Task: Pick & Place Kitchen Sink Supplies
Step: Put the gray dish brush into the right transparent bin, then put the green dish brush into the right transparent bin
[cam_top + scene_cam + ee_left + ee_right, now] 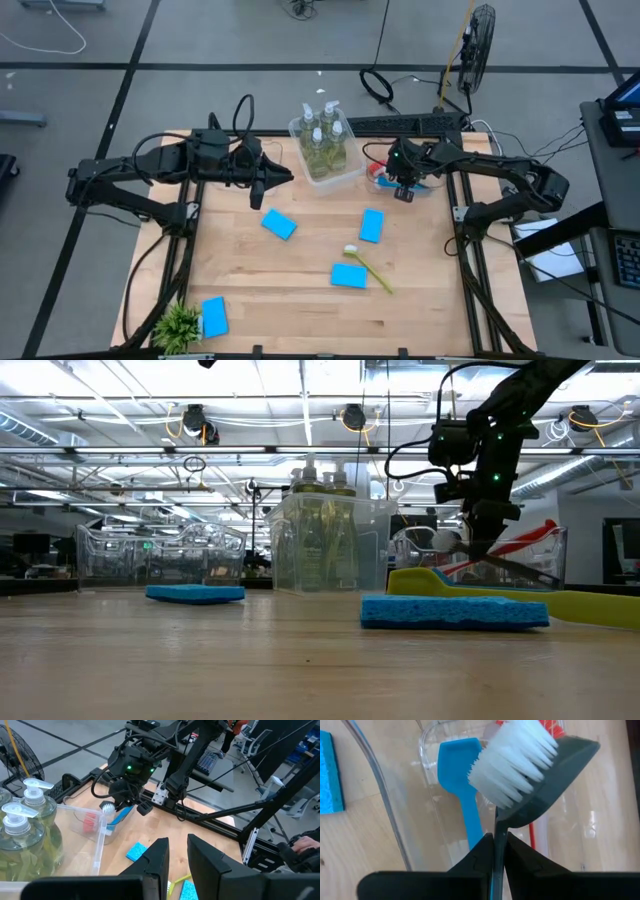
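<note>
A dark-handled brush with white bristles is being pinched by its thin handle in the right gripper, hanging over a clear bin at the table's back right; a blue brush and a red brush are lying inside that bin; 4 soap bottles are standing in another bin beside it; 4 blue sponges and a yellow-green brush are lying on the table; the left gripper is hovering nearby, fingers slightly parted, holding nothing.
</note>
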`<state>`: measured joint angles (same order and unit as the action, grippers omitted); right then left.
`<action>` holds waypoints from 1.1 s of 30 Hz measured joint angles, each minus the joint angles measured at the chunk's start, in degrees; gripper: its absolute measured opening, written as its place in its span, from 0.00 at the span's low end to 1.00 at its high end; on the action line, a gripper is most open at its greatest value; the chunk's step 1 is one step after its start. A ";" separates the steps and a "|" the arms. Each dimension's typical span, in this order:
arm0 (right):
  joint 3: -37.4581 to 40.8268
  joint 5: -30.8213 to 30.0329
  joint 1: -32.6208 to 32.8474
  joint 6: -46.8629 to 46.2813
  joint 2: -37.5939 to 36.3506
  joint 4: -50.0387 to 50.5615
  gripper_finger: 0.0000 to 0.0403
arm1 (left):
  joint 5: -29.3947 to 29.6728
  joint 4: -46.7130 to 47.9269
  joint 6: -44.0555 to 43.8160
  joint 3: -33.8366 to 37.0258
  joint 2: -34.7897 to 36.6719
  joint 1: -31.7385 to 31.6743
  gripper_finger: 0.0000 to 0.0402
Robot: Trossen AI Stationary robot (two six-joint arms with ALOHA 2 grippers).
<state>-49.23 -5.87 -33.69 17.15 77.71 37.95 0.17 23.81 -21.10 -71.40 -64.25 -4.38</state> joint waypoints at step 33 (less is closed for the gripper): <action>-3.32 29.58 10.74 -27.14 -27.24 -4.92 0.29 | -0.02 0.57 3.43 0.00 0.00 -0.04 0.18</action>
<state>-52.56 23.71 -22.95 -9.99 50.48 33.03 0.14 24.38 -17.67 -71.40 -64.25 -4.42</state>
